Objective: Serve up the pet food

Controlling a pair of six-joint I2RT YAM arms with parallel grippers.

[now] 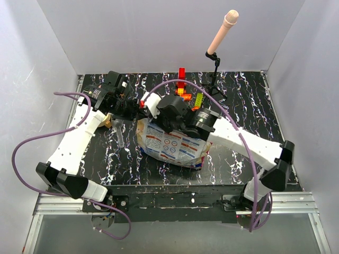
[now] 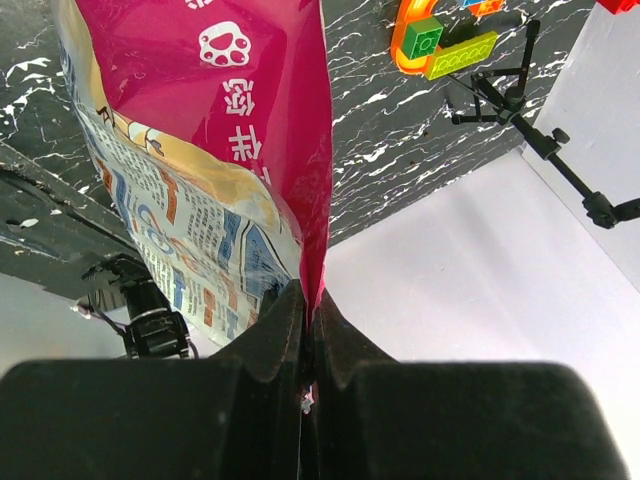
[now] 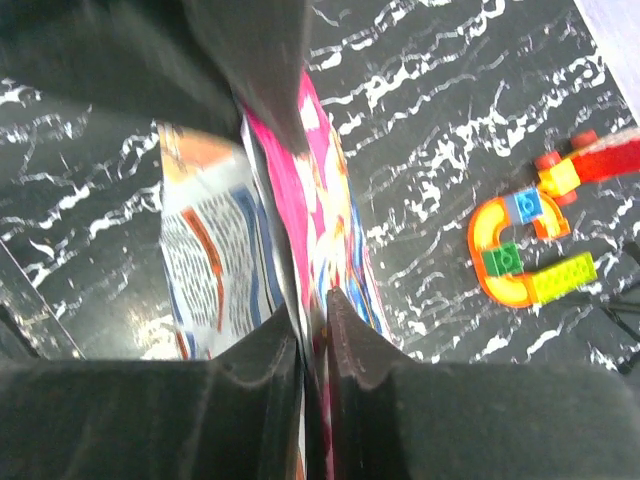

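The pet food bag [image 1: 172,145], glossy white, blue and magenta-pink, stands in the middle of the black marbled table. No kibble shows. My left gripper [image 1: 136,109] is shut on the bag's upper left edge; in the left wrist view its jaws [image 2: 308,300] pinch the pink seam of the bag [image 2: 210,130]. My right gripper [image 1: 160,117] is slightly open around the bag's top edge beside it; in the right wrist view the gripper's jaws are around the pink and silver foil of the bag [image 3: 230,250].
Bright toy blocks [image 1: 183,87] lie behind the bag; they also show in the left wrist view [image 2: 440,45] and the right wrist view [image 3: 525,260]. A microphone on a black stand [image 1: 214,63] stands at the back. A tan object [image 1: 107,120] peeks out under the left arm.
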